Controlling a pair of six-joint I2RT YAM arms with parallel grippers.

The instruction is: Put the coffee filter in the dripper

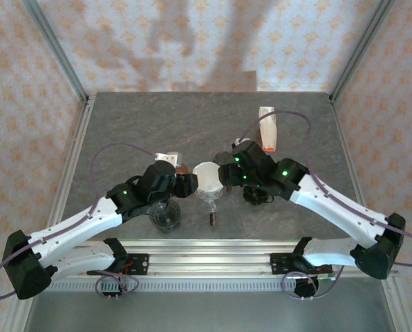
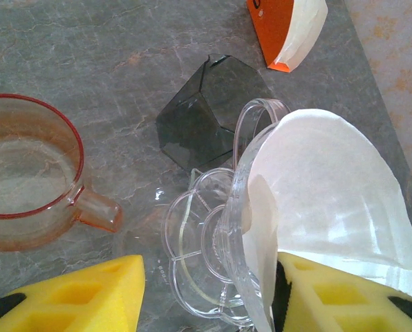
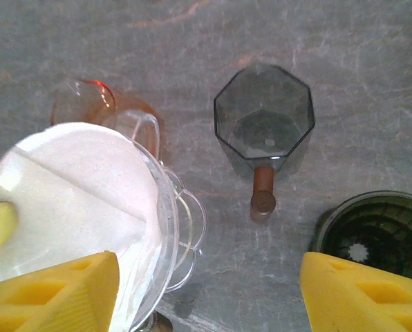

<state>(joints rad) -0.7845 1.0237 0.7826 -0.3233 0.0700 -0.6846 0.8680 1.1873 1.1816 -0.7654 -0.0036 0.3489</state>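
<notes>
While filter [image 2: 323, 194] sits in dripper [image 2: 192, 249], L gripper [image 2: 206, 270] stands part-open; R gripper [image 3: 209, 266] too; orange pkt [image 2: 272, 28] print unreadable.

grey marbled table top [image 1: 137, 124] is lit softly. behind it, back wall [image 1: 192, 41] is covered w/ pale orange-patterned wallpaper & crossed by faint shadows; same paper left & right of it. alu posts [image 1: 56, 47] are set at its far corners, alu rails [image 1: 213, 252] along its near edge.

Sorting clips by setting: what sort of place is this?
Probably a staged robot test cell: wallpapered panels in a metal frame, a stone-look table, a dripper with a coffee filter.
</notes>
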